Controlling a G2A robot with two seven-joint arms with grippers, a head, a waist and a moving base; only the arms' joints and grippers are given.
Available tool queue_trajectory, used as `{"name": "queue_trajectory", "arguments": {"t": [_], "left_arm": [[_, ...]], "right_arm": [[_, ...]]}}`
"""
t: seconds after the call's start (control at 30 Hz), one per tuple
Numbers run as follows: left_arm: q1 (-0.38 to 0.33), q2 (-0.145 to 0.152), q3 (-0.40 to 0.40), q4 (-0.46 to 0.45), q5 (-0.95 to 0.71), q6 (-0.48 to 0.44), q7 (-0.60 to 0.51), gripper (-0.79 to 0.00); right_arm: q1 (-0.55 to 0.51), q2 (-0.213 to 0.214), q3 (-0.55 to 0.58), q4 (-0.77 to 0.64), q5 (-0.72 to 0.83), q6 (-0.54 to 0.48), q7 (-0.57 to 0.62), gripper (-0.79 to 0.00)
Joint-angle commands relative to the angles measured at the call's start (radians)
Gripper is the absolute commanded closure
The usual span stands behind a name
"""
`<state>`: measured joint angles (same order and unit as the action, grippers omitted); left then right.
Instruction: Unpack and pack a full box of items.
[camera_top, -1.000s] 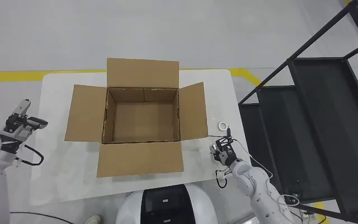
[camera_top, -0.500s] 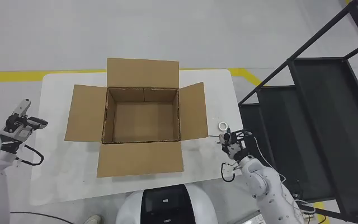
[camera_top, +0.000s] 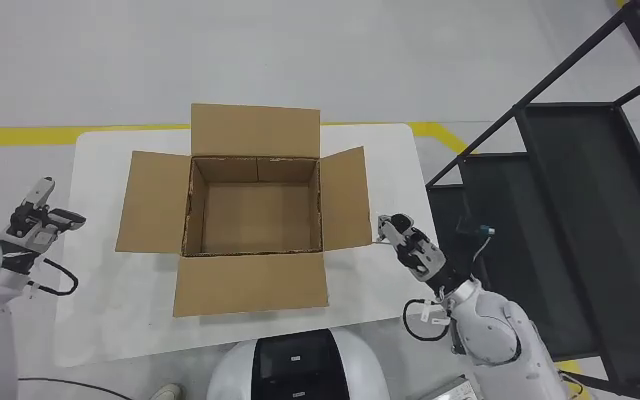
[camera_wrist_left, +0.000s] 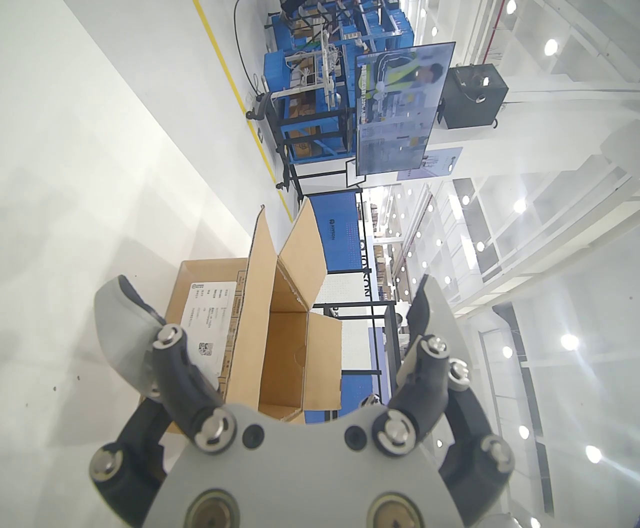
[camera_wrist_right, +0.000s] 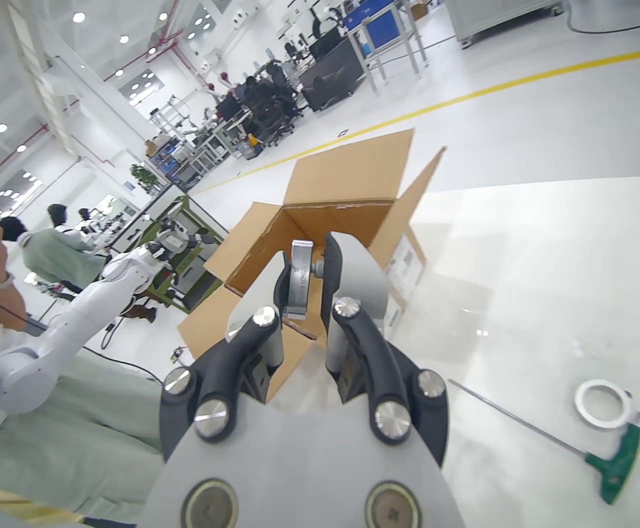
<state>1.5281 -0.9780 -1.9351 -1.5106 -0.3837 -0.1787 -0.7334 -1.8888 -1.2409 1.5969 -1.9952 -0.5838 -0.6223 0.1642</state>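
Right hand (camera_wrist_right: 311, 274) clamped on a metal disc (camera_wrist_right: 298, 292); we should carry it over the box (camera_top: 255, 215) flap, then lower before releasing. Left hand (camera_wrist_left: 272, 300) gapes empty.

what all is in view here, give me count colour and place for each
cardboard box: 1, brown, flaps open, empty, mid-table
table: 1, white, under the box
metal disc: 1, grey, gripped in the right tool
ring: 1, white, flat on the table
T-handle key: 1, green handle, thin grey shaft, beside the ring
steps: 1, black, beside the table
left tool: 1, grey-black, open, beyond the table's left edge
right tool: 1, grey-black, shut, by the box's right flap
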Motion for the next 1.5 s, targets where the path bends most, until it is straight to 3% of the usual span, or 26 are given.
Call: {"name": "queue_trajectory", "arguments": {"t": [0.0, 0.13, 0.63, 0.97, 1.27, 1.47], "left_arm": [[0.0, 0.0, 0.0, 0.0, 0.0, 0.0, 0.0, -0.785], [0.0, 0.0, 0.0, 0.0, 0.0, 0.0, 0.0, -0.785], [0.0, 0.0, 0.0, 0.0, 0.0, 0.0, 0.0, -0.785], [0.0, 0.0, 0.0, 0.0, 0.0, 0.0, 0.0, -0.785], [0.0, 0.0, 0.0, 0.0, 0.0, 0.0, 0.0, -0.785], [0.0, 0.0, 0.0, 0.0, 0.0, 0.0, 0.0, -0.785]], "right_arm": [[0.034, -0.003, -0.047, 0.031, 0.005, 0.011, -0.001, 0.0], [0.085, -0.008, -0.108, 0.092, -0.017, 0.044, -0.013, 0.0], [0.087, -0.008, -0.109, 0.091, -0.017, 0.047, -0.013, 0.0], [0.361, -0.025, -0.341, 0.138, -0.085, 0.042, 0.111, 0.0], [0.538, -0.051, -0.527, 0.267, -0.315, 0.202, 0.168, 0.0], [0.557, -0.057, -0.569, 0.289, -0.452, 0.329, 0.164, 0.0]]}}
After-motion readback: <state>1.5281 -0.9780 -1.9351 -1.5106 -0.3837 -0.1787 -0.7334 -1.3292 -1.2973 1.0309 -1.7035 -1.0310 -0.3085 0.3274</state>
